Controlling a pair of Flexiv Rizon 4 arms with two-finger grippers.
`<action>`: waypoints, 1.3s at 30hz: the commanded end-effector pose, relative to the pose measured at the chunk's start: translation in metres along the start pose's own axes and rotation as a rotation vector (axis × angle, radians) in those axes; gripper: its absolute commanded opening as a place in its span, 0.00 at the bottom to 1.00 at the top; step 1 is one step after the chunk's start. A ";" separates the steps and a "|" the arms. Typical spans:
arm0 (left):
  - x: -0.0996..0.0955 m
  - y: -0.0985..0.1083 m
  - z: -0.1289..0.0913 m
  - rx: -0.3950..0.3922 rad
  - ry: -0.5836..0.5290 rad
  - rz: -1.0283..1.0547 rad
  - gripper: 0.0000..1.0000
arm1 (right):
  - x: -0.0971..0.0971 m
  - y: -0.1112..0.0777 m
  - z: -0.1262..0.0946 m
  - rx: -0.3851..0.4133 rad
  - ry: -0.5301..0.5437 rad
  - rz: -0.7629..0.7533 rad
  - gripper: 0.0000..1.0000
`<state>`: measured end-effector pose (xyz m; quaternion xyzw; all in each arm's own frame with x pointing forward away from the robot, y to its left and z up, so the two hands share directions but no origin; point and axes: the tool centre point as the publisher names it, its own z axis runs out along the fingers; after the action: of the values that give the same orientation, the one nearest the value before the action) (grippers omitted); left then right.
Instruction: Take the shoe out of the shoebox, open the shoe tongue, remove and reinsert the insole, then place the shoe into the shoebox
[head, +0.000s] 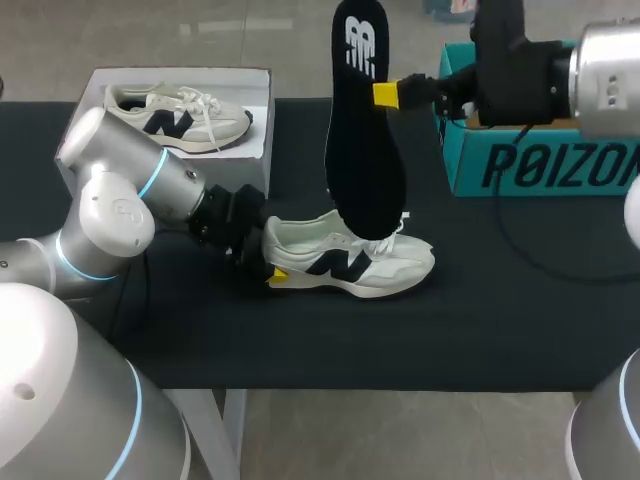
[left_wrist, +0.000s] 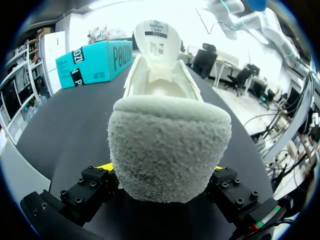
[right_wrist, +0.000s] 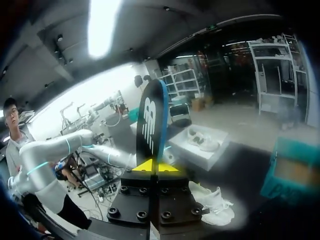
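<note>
Black insole (head: 362, 150) stands pinched in right tool (head: 388, 94), lower end well above shoe (head: 350, 262).

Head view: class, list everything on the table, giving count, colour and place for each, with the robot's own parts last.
loose shoe: one, white with dark logo, mid-table on its sole
insole: one, black, upright over the loose shoe
boxed shoe: one, white with dark logo, inside the white box
white box: one, white, table's far left
teal box: one, teal, table's far right
table: one, black
left gripper: one, yellow-tipped, shut on the loose shoe's heel
right gripper: one, yellow-tipped, shut on the insole
</note>
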<state>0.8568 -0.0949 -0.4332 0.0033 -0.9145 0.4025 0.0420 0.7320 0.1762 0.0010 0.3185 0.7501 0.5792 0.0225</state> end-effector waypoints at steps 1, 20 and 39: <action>0.000 0.002 0.002 0.000 0.000 0.000 0.00 | 0.016 -0.008 -0.031 0.003 -0.020 0.008 0.00; 0.000 0.002 0.002 0.000 0.000 0.000 0.00 | 0.044 -0.057 -0.038 0.066 0.010 0.102 0.00; 0.000 0.002 0.002 0.000 0.000 0.000 0.00 | 0.045 -0.058 -0.038 0.082 0.006 0.101 0.00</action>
<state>0.8569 -0.0949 -0.4333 0.0033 -0.9145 0.4025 0.0420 0.6531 0.1574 -0.0217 0.3543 0.7564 0.5494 -0.0219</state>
